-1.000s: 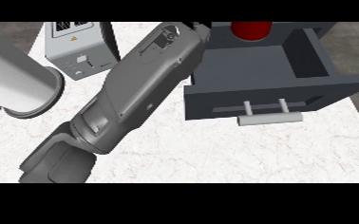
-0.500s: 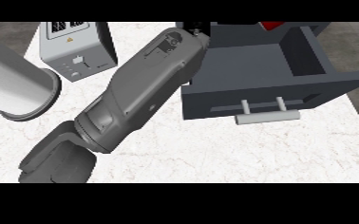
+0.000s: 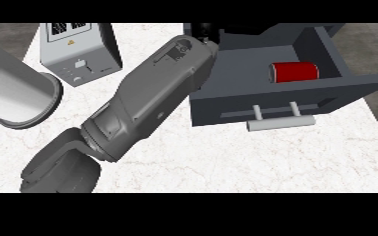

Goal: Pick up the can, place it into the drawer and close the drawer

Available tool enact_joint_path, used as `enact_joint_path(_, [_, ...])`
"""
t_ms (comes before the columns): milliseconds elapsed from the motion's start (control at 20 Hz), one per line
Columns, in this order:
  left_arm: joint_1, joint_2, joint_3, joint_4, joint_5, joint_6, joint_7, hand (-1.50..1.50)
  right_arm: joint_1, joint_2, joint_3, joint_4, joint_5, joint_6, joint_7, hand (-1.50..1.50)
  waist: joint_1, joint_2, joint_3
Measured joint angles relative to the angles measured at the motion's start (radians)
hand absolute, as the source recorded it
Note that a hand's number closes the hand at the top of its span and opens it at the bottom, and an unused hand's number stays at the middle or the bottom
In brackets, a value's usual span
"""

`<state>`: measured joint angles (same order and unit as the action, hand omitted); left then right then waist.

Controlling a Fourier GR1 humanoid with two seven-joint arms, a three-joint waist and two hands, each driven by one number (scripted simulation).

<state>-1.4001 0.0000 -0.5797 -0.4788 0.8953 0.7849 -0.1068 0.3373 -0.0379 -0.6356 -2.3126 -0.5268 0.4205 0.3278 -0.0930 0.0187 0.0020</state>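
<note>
Glossy red can (image 3: pixel 294 72) in matt grey drawer (image 3: pixel 273 97)
Counter (image 3: pixel 244 160) looks like white veined marble; drawer handle (image 3: pixel 280 123) pale, smooth.

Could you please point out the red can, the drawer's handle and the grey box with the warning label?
red can (image 3: pixel 294 71), head view, its side.
drawer handle (image 3: pixel 280 123), head view, the bar's middle.
grey box (image 3: pixel 83 60), head view, its front face.

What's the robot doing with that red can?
The red can lies on its side inside the open drawer, with nothing holding it. The robot's left arm stretches across the counter toward the drawer's back corner, where its hand barely shows. The drawer is not yet shut, and its handle is untouched.
</note>
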Motion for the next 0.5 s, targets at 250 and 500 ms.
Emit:
enact_joint_path(250, [0.012,0.000,-0.014,0.016,0.039,-0.008,-0.042,-1.50,0.003,0.001,0.000,0.002,0.000,0.005,-0.004,-1.50,-0.001,0.001,0.000])
enact_joint_path(500, [0.005,0.000,-0.014,0.028,0.073,-0.008,-0.079,-1.50,-0.027,-0.019,-0.010,-0.009,0.039,0.016,-0.040,-1.50,0.001,0.002,0.000])
